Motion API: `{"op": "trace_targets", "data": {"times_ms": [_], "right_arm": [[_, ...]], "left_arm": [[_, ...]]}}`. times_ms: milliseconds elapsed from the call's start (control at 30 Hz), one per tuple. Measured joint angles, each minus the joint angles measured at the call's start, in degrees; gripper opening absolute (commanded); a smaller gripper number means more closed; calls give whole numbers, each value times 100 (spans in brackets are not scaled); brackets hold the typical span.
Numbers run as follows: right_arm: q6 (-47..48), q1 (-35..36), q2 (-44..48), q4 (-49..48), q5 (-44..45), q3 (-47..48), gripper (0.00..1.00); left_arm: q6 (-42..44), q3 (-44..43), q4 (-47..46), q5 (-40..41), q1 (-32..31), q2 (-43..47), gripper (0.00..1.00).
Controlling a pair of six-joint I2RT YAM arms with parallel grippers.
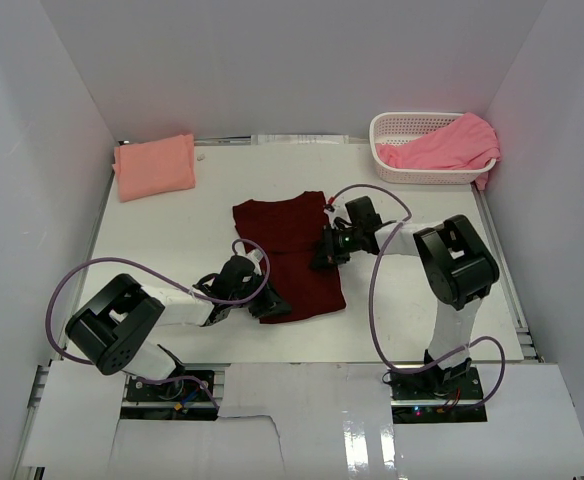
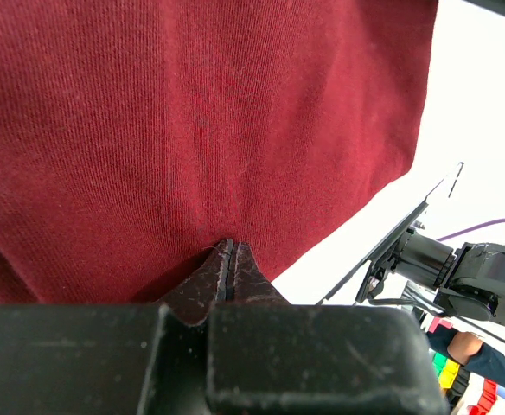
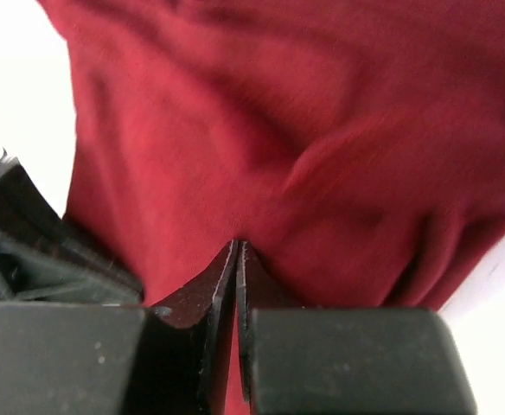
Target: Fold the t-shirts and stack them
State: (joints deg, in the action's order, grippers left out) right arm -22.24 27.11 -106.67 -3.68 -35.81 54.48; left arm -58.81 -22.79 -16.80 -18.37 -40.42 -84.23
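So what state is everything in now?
maroon t-shirt: flat on the table, fold unfinished
salmon-peach t-shirt: folded, far left
pink t-shirt: unfolded, crumpled
white lattice basket: upright, holding the pink t-shirt
left claw: shut on the maroon t-shirt
right claw: shut on the maroon t-shirt

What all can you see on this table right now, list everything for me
maroon t-shirt: one, dark maroon, spread at the table's centre, partly folded
salmon-peach t-shirt: one, salmon-peach, folded at the far left corner
pink t-shirt: one, bright pink, bunched in the basket, spilling over its right rim
basket: one, white lattice, far right corner
table: one, white, walled on three sides
cables: two, purple, one looping along each arm
left gripper: one, black, shut on the maroon t-shirt's near edge
right gripper: one, black, shut on the maroon t-shirt's right edge
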Motion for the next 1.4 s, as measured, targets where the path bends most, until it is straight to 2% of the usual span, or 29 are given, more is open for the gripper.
{"op": "trace_targets", "data": {"times_ms": [200,600,833,967,1200,1400], "right_arm": [[-20,-15,-675,-52,52,837,8],[-74,-667,-2140,275,590,3526,8],[-127,-673,-2321,577,557,4465,8],[-92,-645,-2105,876,424,4360,8],[-13,-507,-848,999,-138,2656,8],[184,72,-588,1150,-455,2061,8]], "left_arm": [[-4,0,0,0,0,-2,0],[0,-4,2,-2,0,-2,0],[2,-11,13,-2,0,-2,0],[2,-11,13,-2,0,0,0],[7,-15,13,-7,0,-11,0],[4,-37,0,-50,0,-59,0]]}}
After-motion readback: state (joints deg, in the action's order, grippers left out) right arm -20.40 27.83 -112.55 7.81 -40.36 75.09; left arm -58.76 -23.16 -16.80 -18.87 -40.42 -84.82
